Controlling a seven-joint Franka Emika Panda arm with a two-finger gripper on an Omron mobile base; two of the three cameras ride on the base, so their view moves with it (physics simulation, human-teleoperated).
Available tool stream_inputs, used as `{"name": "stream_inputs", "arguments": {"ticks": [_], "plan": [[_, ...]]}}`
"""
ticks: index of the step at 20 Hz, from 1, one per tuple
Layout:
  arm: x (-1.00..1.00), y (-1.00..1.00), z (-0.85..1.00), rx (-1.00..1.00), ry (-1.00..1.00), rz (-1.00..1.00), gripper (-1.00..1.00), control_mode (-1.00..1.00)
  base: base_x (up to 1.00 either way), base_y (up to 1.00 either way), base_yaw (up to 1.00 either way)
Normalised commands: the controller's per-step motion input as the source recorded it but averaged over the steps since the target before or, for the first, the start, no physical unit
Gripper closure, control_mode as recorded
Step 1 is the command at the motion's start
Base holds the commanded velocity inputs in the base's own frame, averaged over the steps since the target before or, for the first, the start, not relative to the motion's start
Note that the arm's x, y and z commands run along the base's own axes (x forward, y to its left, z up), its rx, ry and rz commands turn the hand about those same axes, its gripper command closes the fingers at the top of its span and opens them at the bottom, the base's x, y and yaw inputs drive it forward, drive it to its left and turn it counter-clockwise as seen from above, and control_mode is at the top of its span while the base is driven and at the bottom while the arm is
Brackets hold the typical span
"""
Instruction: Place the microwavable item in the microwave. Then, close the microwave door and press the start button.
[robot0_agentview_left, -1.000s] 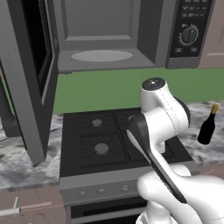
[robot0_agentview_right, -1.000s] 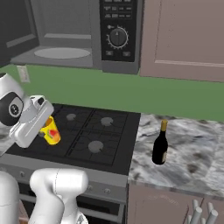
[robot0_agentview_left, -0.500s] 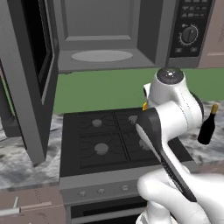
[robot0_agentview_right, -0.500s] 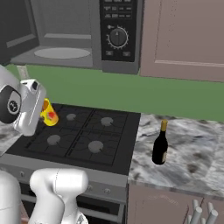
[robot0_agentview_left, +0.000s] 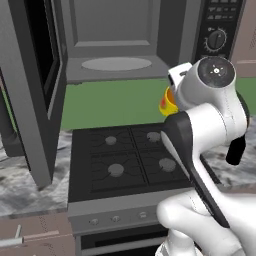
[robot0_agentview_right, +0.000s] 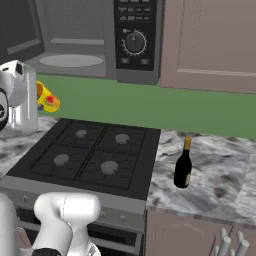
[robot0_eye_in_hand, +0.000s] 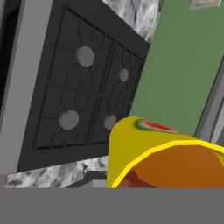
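A: Step in hand?

B: First one, carrying. The yellow cup is up in the air over the back right part of the stove, just below the microwave opening. In the hand view it sits close against the camera, orange inside, so I judge the end effector is clamped on it; fingertips themselves can't be made out.

A: What's to the left?

B: The microwave door, swung wide open, hanging over the left edge of the stove. Then the cavity with the round turntable plate, bare.

A: Next move?

B: Probably lift the cup above the cavity floor, push it in toward the plate, set it down upright, let go. Door and start button come after.

A: Anything in the way?

B: The cavity's lower lip is the thing to get over; the cup sits tilted in the right base view. The control panel with its dial is right of the opening, close to the path.

A: Further right?

B: Wine bottle on the marble tabletop, well apart from the cup. Brown cabinet door above it. No obstacle.
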Motion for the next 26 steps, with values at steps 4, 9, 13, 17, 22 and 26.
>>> {"name": "stream_inputs", "arguments": {"ticks": [4,9,13,17,22,26], "plan": [[-0.01,0.10,0.54,-0.03,-0.17,0.01,1.00,-1.00,0.00,0.00,0.00],[0.51,0.10,0.45,0.00,-0.04,0.01,1.00,-1.00,0.00,0.00,0.00],[0.88,0.14,0.46,0.00,0.00,0.04,1.00,-1.00,0.00,0.00,0.00],[0.88,0.17,0.38,0.00,0.00,0.08,1.00,-1.00,0.00,0.00,0.00],[0.86,0.18,0.04,0.00,0.03,0.06,1.00,-1.00,0.00,0.00,0.00],[0.87,0.02,0.00,0.00,0.06,0.10,1.00,-1.00,0.00,0.00,0.00]]}}
